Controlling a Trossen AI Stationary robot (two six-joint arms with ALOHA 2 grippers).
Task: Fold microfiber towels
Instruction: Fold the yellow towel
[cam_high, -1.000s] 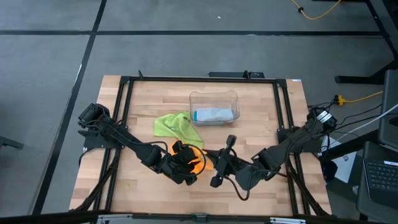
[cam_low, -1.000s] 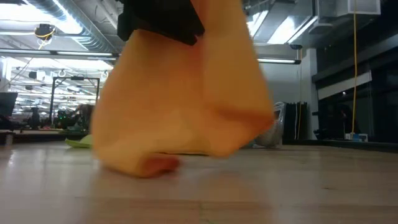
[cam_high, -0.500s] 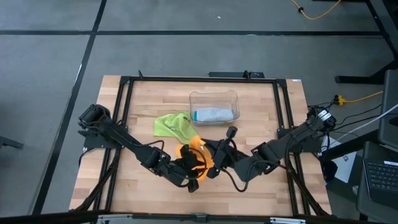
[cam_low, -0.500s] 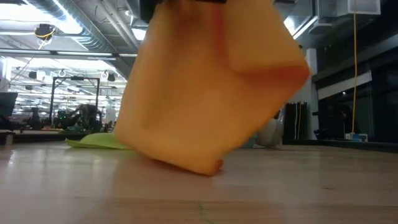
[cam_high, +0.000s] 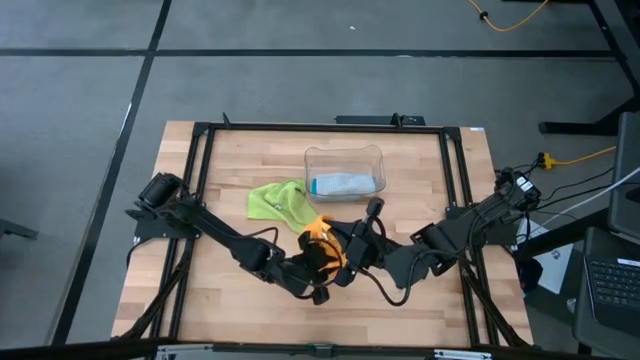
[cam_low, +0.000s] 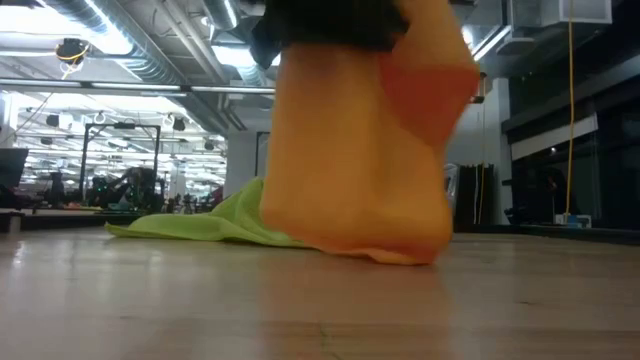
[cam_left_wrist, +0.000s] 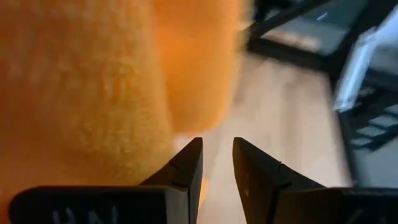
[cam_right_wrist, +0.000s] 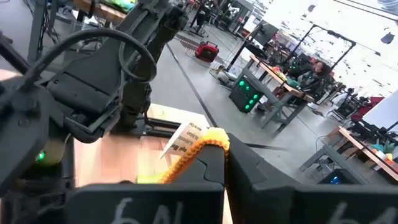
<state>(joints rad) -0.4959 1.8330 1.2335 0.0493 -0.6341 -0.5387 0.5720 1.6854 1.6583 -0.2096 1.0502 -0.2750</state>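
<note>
Pinching orange towel (cam_low: 360, 150): right end effector (cam_right_wrist: 214, 144); left end effector (cam_left_wrist: 216, 163) slightly parted, grip unclear.

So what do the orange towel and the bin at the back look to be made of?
Orange towel: soft, fuzzy pile, matte, likely microfiber; the fibres stand up in the left wrist view, and it drapes limply. Bin: clear, glossy, probably plastic; its walls are see-through, with a pale towel visible inside.
</note>
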